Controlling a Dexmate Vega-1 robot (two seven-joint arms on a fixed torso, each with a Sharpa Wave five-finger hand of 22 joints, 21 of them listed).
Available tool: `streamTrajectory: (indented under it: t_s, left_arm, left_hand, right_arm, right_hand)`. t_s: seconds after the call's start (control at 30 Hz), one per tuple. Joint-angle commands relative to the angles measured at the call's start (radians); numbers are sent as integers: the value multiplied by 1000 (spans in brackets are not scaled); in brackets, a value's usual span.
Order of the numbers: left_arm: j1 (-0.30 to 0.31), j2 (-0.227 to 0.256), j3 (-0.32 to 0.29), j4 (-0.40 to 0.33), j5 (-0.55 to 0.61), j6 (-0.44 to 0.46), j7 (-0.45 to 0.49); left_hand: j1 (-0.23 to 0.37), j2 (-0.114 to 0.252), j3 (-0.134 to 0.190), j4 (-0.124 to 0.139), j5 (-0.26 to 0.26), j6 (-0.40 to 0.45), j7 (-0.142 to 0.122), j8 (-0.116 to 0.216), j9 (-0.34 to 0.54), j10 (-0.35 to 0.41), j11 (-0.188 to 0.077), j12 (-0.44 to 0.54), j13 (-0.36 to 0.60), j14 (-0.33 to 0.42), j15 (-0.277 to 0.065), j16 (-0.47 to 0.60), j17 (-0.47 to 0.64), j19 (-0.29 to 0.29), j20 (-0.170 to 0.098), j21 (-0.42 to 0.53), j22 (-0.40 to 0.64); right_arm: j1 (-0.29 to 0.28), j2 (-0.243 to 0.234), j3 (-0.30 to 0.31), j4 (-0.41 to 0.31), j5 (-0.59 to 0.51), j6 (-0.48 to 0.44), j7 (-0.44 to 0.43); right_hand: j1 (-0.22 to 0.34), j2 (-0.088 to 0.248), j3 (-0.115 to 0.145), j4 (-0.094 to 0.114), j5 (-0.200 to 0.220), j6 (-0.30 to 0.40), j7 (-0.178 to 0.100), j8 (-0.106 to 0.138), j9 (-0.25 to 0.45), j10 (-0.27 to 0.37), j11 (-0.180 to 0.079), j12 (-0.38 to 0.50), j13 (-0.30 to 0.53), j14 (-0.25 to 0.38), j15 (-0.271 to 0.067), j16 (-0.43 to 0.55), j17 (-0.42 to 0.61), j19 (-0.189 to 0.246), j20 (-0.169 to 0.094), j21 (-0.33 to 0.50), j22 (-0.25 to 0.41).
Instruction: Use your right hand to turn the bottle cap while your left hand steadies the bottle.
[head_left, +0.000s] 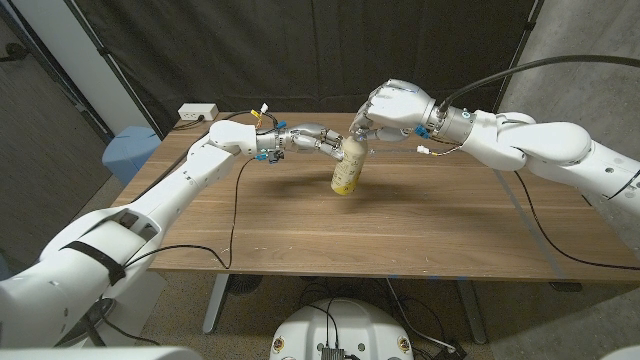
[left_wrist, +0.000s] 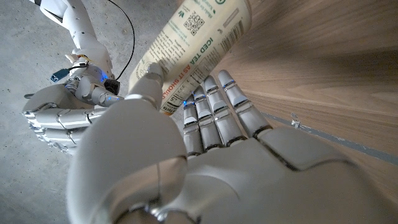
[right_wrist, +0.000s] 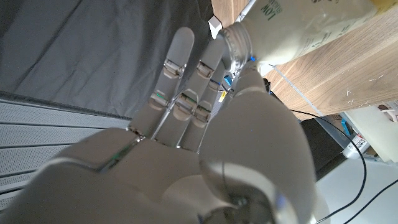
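A tilted iced-tea bottle (head_left: 346, 172) with a pale yellow label is held in the air above the wooden table (head_left: 420, 230). My left hand (head_left: 318, 138) grips its upper body from the left. In the left wrist view its thumb (left_wrist: 146, 78) and fingers (left_wrist: 214, 109) wrap the bottle (left_wrist: 199, 37). My right hand (head_left: 395, 104) grips the bottle's top from the right. In the right wrist view the ribbed cap (right_wrist: 238, 38) sits between that hand's thumb (right_wrist: 249, 84) and its long fingers (right_wrist: 208, 62). The right hand (left_wrist: 56, 121) also appears behind the bottle in the left wrist view.
A white power strip (head_left: 197, 113) lies at the table's far left corner, with a blue bin (head_left: 128, 152) beyond the left edge. Thin black cables (head_left: 236, 200) trail over the tabletop on both sides. A dark curtain hangs behind.
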Motion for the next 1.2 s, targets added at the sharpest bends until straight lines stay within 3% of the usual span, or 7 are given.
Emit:
streamTrajectory:
  t_s: [0.03,0.43,0.57,0.63,0.73,0.83,1.2]
  left_arm:
    - [5,-2,1,-8,19,4,4]
    - [11,4,8,-31,30,4,14]
    - [46,35,-6,-102,50,2,77]
    - [71,58,-17,-149,67,-2,129]
    - [100,78,-29,-188,65,-1,175]
    - [130,99,-42,-229,70,3,229]
    - [254,160,-94,-366,139,20,524]
  left_hand:
    - [-3,9,23,18,6,5,2,4,5,7,1,4,5,6,7,-1,1,2,5,7,-1]
    - [-4,9,23,18,6,5,0,4,5,7,-3,4,5,4,9,-2,1,-2,7,5,-1]
    - [-4,8,23,18,6,5,0,5,5,8,-3,5,5,4,9,-2,1,-8,6,3,-1]
    - [-5,8,23,19,6,7,-1,5,5,8,-7,5,4,3,8,-2,1,-10,5,2,0]
    - [-5,8,24,19,6,8,-4,6,5,8,-6,5,4,2,5,-2,1,-13,2,1,0]
    - [-8,8,23,20,6,8,-8,6,5,10,-8,6,4,-3,-1,-4,1,-26,-4,-4,0]
    - [-18,8,21,26,5,12,-22,7,4,9,-18,5,4,-39,-13,-13,1,-82,-23,-26,1]
  right_arm:
    - [-58,-9,33,-20,107,-60,-14]
    - [-178,1,108,-71,263,-216,-57]
    - [-241,29,143,-100,348,-316,-72]
    - [-268,48,160,-105,396,-353,-87]
    - [-305,80,187,-104,475,-388,-112]
    - [-340,106,211,-99,537,-416,-133]
    - [-402,217,253,-9,756,-323,-167]
  right_hand:
    - [-85,-35,-19,5,7,-81,-1,3,1,-77,0,10,-2,10,4,-4,6,50,-76,-58,1]
    - [-227,-64,-82,38,1,-195,0,0,2,-129,-1,10,-1,49,7,4,6,124,-87,-122,28]
    - [-333,-69,-135,99,14,-231,0,3,5,-148,-2,12,0,25,10,-4,-3,131,-91,-157,20]
    - [-377,-53,-161,120,15,-249,-1,5,1,-163,-1,17,-2,-43,11,-10,-15,156,-94,-287,4]
    - [-443,-47,-186,149,8,-263,0,3,0,-177,15,18,-3,-128,22,-33,-32,101,-74,-362,11]
    - [-489,-31,-192,167,6,-275,2,4,-1,-195,43,17,-4,-295,51,-41,-29,-45,-7,-429,17]
    - [-522,-21,-189,165,4,-310,50,1,-4,-264,96,3,-5,-565,147,-42,-34,-316,93,-555,21]
